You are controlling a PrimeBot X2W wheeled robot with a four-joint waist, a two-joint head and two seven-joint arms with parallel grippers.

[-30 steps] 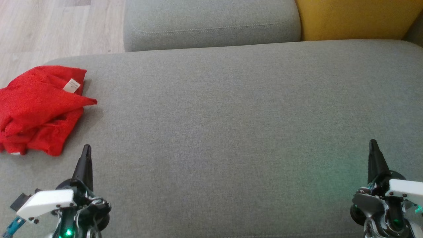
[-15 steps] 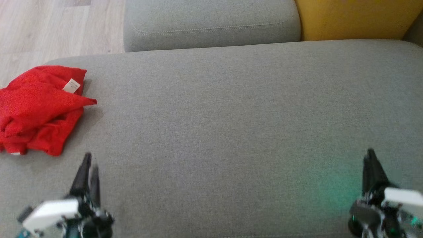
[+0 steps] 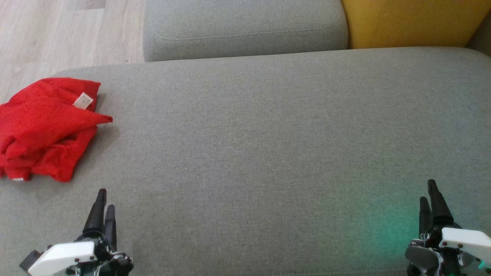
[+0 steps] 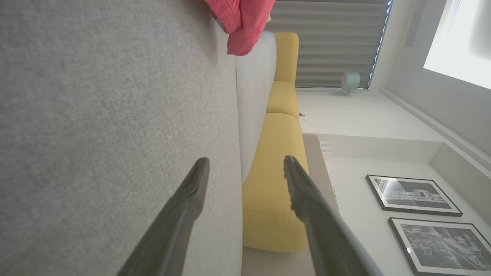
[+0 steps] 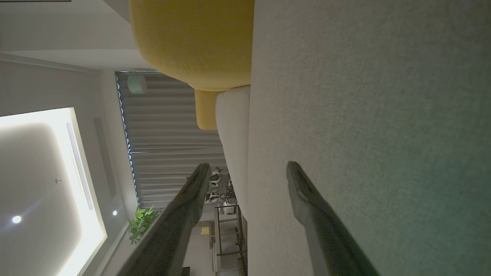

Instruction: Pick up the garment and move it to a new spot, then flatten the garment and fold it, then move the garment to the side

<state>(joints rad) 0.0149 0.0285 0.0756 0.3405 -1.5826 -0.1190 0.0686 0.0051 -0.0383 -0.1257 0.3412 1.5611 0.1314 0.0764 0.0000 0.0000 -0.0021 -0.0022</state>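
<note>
Garment: red crumpled cloth heap (image 3: pixel 46 126) with white label (image 3: pixel 83 100), at 9 o'clock on the wide grey fabric sofa seat (image 3: pixel 268 153), not moved | left gripper (image 3: pixel 106 199), 7 o'clock: fingers were pressed together, now spread, drawn back, holding nothing | right gripper (image 3: pixel 426 190), 5 o'clock: the same | meaning: pick-up probably not yet begun
</note>
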